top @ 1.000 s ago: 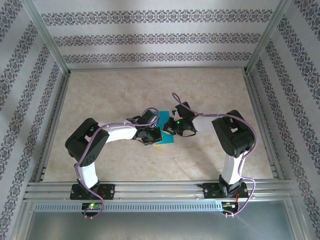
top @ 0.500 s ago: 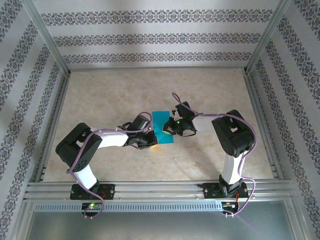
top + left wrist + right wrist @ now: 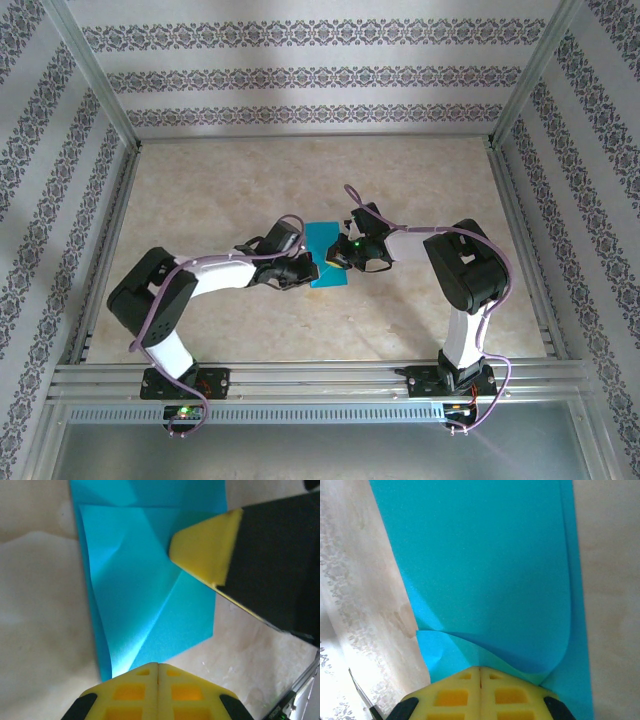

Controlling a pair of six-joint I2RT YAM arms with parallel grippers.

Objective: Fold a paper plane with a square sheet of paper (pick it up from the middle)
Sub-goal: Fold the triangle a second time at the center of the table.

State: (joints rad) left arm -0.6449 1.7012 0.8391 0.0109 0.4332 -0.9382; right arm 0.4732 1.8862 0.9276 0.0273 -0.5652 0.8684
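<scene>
I am moving left gripper, shut and empty, at the left edge of the square sheet of paper | right gripper, shut, pressing on it | long axis running away from my bases

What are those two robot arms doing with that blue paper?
Two robot arms are folding the square sheet of paper on the table. It is partly folded, with creases showing, not a plane yet. The right gripper, shut, presses its tip on the paper; the left gripper, also shut, moves at its edge.
</scene>
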